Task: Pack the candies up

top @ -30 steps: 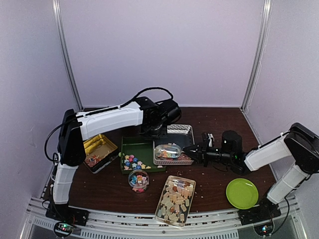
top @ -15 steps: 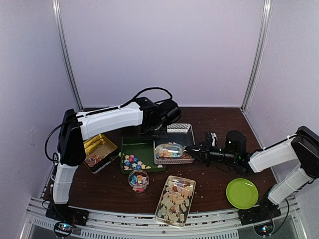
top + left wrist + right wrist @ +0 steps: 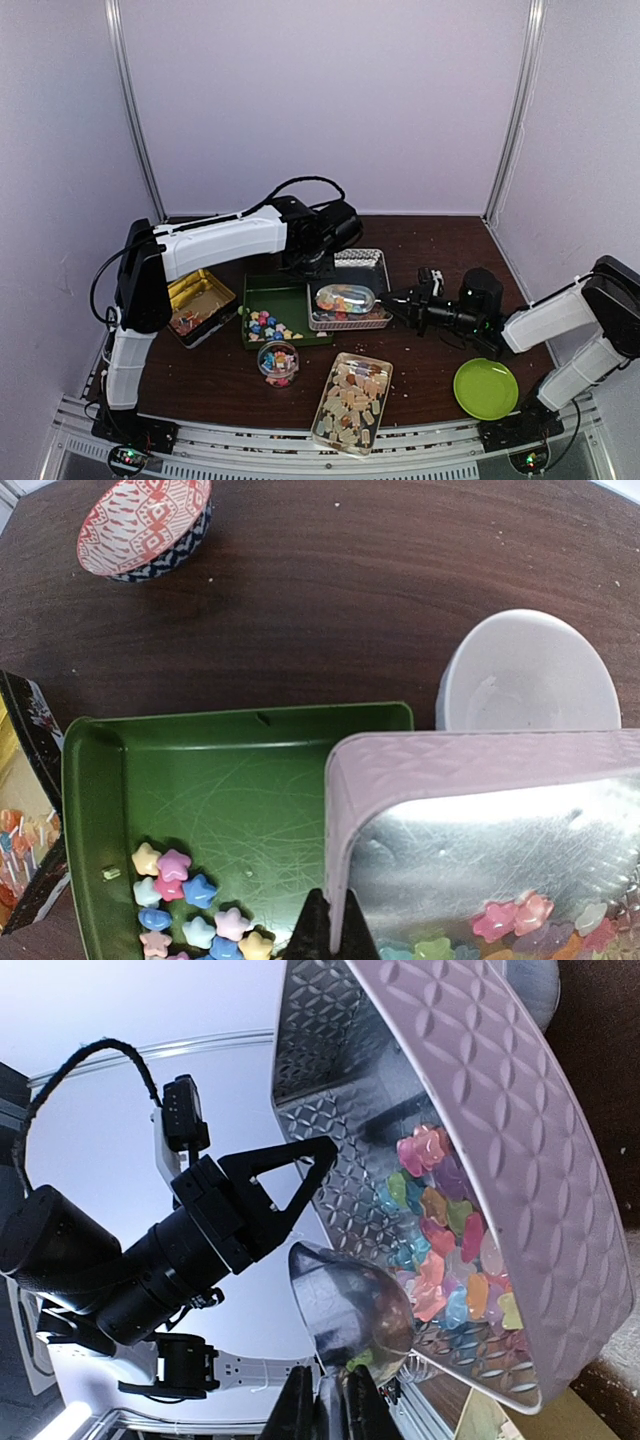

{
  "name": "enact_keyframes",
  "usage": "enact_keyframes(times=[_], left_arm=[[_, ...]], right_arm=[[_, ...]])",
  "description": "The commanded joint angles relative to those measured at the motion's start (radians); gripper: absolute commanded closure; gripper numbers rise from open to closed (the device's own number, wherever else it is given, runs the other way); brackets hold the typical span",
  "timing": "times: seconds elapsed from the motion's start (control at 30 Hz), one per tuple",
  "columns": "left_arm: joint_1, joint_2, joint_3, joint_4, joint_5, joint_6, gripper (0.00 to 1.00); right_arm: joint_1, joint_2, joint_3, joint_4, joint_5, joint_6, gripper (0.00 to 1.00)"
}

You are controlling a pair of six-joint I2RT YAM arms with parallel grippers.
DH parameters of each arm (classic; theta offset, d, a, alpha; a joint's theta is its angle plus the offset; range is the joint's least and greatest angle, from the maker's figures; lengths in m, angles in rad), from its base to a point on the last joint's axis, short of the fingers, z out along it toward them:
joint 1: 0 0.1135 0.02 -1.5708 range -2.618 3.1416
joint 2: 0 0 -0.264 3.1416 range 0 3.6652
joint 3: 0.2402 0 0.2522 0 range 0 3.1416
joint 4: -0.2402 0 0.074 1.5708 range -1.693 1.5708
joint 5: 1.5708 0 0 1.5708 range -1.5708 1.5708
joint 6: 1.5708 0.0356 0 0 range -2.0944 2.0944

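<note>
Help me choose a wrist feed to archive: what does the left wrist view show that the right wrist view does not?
Only the left wrist view shows the patterned bowl and the green tray with star candies in it. Only the right wrist view shows the scoop, poised at the pink tray, and the left arm seen from outside. Both show the pink tray and the pastel candies lying in it.

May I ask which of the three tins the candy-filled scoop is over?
The pink tin, silver inside, right of the green tin; the scoop of candies hangs above it, not the gold tin.
</note>
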Motion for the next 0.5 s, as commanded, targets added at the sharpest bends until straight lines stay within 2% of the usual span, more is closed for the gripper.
enact_keyframes(times=[0.0,0.33,0.47], left_arm=[[0.010,-0.065,0.020,0.048,-0.013,-0.027,1.00],[0.019,-0.065,0.043,0.025,-0.014,-0.029,1.00],[0.029,-0.069,0.051,0.011,-0.009,-0.022,1.00]], right_arm=[[-0.006,0.038,-0.029,0.218,0.041,0.099,1.00],[-0.009,0.003,-0.053,0.218,0.035,0.099,1.00],[-0.009,-0.058,-0.087,0.182,0.040,0.094,1.00]])
